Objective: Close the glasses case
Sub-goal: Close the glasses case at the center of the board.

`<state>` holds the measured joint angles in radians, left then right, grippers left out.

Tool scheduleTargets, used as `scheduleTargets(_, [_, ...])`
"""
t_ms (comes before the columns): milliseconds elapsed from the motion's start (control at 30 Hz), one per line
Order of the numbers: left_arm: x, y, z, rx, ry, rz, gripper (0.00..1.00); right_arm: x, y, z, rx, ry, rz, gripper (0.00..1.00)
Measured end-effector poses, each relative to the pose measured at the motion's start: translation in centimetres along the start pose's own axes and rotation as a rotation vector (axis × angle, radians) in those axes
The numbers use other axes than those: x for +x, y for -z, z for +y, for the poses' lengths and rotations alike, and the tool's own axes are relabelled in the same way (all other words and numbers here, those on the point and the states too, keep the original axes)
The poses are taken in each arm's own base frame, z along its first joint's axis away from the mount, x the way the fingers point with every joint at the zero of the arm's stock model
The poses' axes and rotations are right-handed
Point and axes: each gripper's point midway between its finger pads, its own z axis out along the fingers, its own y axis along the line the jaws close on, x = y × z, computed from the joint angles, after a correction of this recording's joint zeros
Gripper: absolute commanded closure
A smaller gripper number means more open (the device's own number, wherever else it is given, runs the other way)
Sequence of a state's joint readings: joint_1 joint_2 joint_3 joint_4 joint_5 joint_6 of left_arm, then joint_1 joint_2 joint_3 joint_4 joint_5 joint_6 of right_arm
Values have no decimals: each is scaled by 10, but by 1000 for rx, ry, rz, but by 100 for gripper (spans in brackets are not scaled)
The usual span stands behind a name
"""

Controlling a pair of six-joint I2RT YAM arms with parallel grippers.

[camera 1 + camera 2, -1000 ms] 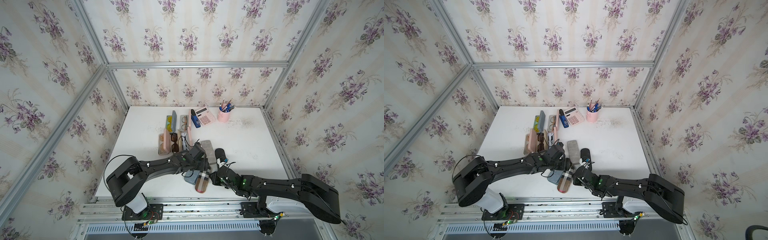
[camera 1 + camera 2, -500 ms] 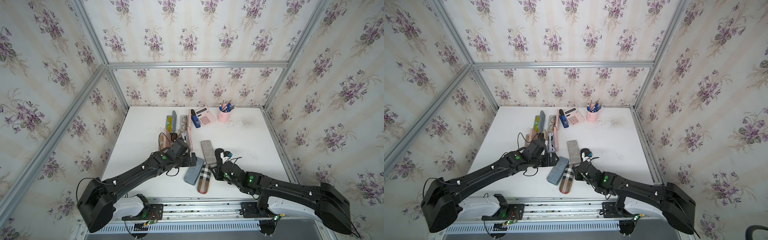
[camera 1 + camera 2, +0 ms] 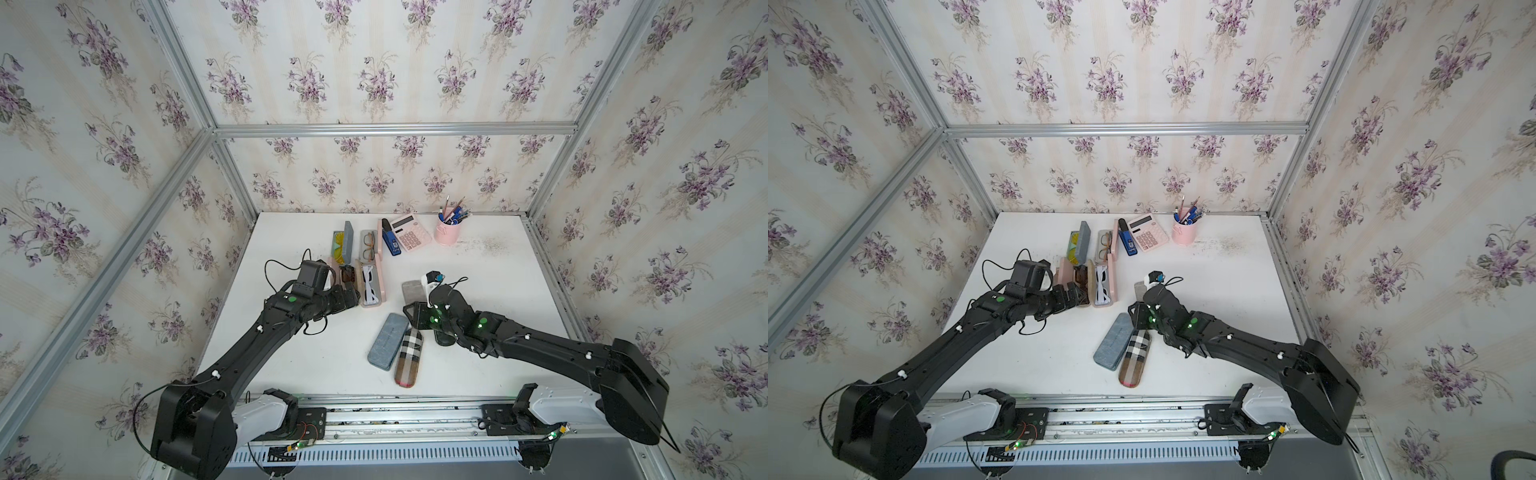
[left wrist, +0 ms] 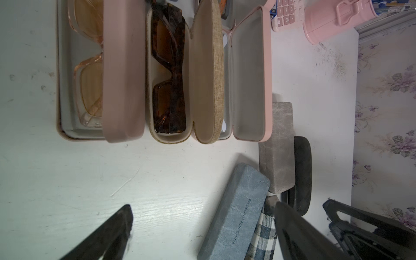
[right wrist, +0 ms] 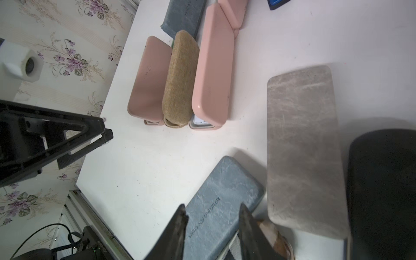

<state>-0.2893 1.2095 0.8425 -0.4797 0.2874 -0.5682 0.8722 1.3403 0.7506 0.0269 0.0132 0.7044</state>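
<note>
open tan case [image 4: 171, 74]; left gripper [image 4: 202, 204] spread near it
risk: lid may jam on pink case [image 4: 247, 74] alongside (tight row); right gripper [image 5: 212, 216] part-spread, empty

The table [image 3: 291, 353] was white, and the walls [image 3: 374, 83] were cream-striped with purple flower sprigs. The blue case [image 3: 387, 341] was slate blue with a marbled pattern. The checked case [image 3: 408, 357] was tan, crossed with black and white lines. The grey case [image 3: 411, 290] was mottled. The tan case [image 4: 207, 78] had a woven texture, and the sunglasses [image 4: 168, 67] were brown tortoiseshell. The pink case [image 4: 123, 72] was dusty rose. The cup [image 3: 446, 235] and calculator [image 3: 410, 232] were pink, and the stapler [image 3: 390, 242] was blue.
</note>
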Motion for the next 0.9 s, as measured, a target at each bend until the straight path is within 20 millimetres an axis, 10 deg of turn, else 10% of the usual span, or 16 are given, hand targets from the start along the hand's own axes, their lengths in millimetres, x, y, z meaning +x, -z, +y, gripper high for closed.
scheduleTargets(467, [-49, -33, -33, 40, -44, 46, 4, -45, -50, 15, -82, 47, 37, 59])
scheduleTargets(900, [-74, 2, 66, -97, 166, -69, 9, -33, -61, 102, -324, 147, 87, 58])
